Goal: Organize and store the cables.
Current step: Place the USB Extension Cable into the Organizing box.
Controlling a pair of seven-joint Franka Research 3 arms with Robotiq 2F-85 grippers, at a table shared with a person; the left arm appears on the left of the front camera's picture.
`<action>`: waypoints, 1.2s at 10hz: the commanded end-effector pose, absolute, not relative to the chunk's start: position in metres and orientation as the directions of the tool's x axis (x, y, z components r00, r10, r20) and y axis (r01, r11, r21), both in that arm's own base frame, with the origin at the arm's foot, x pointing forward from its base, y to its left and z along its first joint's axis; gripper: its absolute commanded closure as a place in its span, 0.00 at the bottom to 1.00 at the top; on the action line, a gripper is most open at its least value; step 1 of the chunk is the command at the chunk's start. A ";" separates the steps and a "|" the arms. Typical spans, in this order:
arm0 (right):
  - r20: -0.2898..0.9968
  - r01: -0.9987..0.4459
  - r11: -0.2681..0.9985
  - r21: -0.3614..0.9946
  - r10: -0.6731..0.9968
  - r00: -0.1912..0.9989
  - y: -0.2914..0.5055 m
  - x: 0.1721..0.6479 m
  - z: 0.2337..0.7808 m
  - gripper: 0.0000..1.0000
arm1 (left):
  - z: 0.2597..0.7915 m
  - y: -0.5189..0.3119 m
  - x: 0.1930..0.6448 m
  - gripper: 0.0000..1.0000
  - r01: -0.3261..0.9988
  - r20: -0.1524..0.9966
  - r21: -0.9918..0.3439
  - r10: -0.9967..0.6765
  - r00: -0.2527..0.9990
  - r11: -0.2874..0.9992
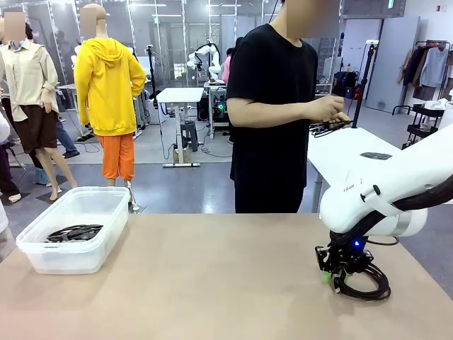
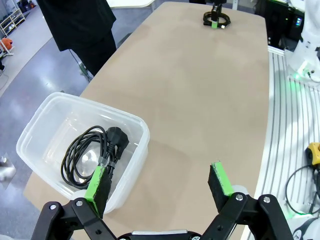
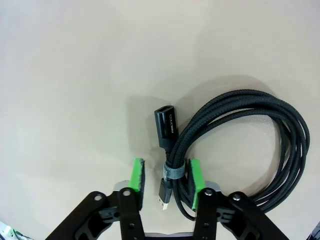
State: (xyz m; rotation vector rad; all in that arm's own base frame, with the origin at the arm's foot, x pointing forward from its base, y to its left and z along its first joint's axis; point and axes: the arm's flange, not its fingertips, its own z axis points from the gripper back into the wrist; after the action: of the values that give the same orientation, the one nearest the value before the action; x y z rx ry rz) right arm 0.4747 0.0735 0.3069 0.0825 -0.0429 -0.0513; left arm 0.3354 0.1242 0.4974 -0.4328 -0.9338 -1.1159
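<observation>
Clear plastic bin (image 1: 64,258) at the table's (image 1: 212,283) left end holds one coiled power cord (image 2: 70,157). Left gripper (image 2: 158,168) is held up off to the side of the bin, jaws wide and empty. Right gripper (image 3: 166,162), far right, is closing on the braided cable (image 3: 235,105) at its grey tie (image 3: 174,172) — coil flat on the table. Key relation: the bin lies well left of the braided coil, nearer the left arm.

Black cable (image 3: 280,116), grey tie (image 3: 174,173), tan table (image 3: 75,75)
</observation>
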 end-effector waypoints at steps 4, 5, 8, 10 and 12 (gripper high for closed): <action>0.048 0.097 0.995 0.015 -0.097 0.994 0.084 0.487 0.312 1.00 | 0.497 0.124 0.335 0.00 0.903 0.823 0.147 -0.556 0.114 0.403; 0.065 0.099 0.995 0.008 -0.099 0.993 0.084 0.489 0.320 1.00 | 0.497 0.124 0.335 0.00 0.903 0.823 0.147 -0.556 0.114 0.403; 0.115 -0.013 1.000 0.006 0.013 0.993 0.097 0.486 0.398 1.00 | 0.497 0.124 0.335 0.00 0.903 0.823 0.147 -0.556 0.114 0.403; 0.147 -0.057 0.998 0.009 0.055 0.988 0.127 0.484 0.448 1.00 | 0.497 0.124 0.335 0.00 0.903 0.823 0.147 -0.556 0.114 0.403; 0.150 -0.032 0.997 0.064 0.023 0.988 0.174 0.487 0.462 1.00 | 0.497 0.124 0.335 0.00 0.903 0.823 0.147 -0.556 0.114 0.403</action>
State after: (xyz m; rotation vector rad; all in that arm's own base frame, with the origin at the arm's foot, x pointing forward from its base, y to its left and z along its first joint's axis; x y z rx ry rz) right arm 0.4773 0.1551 0.4724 0.0400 -0.1713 0.0730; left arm 0.3354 0.1239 0.4974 -0.4332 -0.9326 -1.1164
